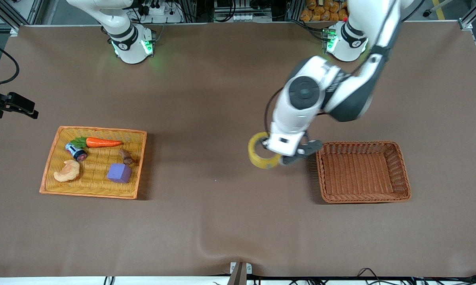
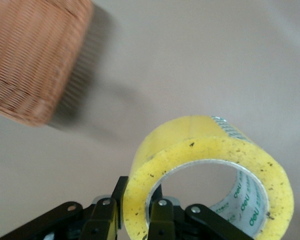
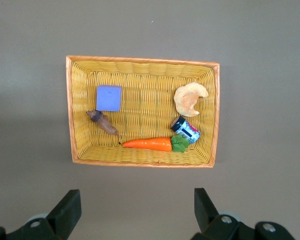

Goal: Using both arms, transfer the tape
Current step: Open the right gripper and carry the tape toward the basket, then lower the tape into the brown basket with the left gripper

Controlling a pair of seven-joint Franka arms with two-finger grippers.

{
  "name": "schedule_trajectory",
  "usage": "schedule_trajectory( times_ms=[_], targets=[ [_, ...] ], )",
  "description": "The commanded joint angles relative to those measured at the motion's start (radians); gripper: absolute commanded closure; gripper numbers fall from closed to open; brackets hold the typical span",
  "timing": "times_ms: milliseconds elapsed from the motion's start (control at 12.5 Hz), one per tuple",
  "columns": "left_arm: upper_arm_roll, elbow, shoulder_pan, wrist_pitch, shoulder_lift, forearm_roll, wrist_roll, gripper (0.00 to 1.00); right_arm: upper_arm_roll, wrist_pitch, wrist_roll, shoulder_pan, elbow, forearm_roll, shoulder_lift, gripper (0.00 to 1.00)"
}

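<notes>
- Two fingers (image 2: 161, 220) of the left gripper (image 1: 270, 153) are clamped on the wall of the tape (image 1: 263, 151), one inside the ring and one outside.
- One roll only: translucent yellow, flecked with dark specks on its edge, with a pale core carrying green print in the left wrist view.
- It hangs tilted over bare table (image 1: 222, 221), just beside the brown basket (image 1: 362, 171) at the left arm's end.
- Brown basket: one, rectangular, nothing in it; the roll is just outside its rim on the side toward the right arm's end.
- Broad open cloth lies between the roll and the yellow basket (image 1: 94, 161) at the right arm's end, and more toward the front camera.
- Right gripper (image 3: 137, 212): fingers spread wide, holding nothing, waiting over the yellow basket.
- Yellow basket holds five things, one of each: carrot (image 1: 99, 142), small can (image 1: 76, 151), croissant (image 1: 67, 171), purple block (image 1: 119, 173), brown piece (image 1: 126, 156).
- Basket count: two, well apart.
</notes>
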Motion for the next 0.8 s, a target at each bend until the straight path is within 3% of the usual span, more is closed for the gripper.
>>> schedule_trajectory(
  times_ms=[0, 320, 480, 720],
  targets=[
    [-0.009, -0.022, 0.184, -0.004, -0.042, 0.017, -0.007, 1.0, 0.022, -0.03, 0.005, -0.03, 0.031, 0.019, 0.017, 0.0],
    [-0.016, -0.025, 0.413, -0.006, -0.03, 0.062, 0.099, 1.0, 0.019, -0.029, 0.005, -0.036, 0.029, 0.022, 0.018, 0.0],
    [-0.012, -0.046, 0.444, -0.021, -0.028, 0.056, 0.148, 1.0, 0.019, -0.029, 0.005, -0.039, 0.029, 0.022, 0.018, 0.0],
    [-0.012, -0.056, 0.483, -0.171, -0.035, 0.054, 0.142, 1.0, 0.019, -0.029, 0.005, -0.035, 0.029, 0.022, 0.021, 0.0]
  ],
)
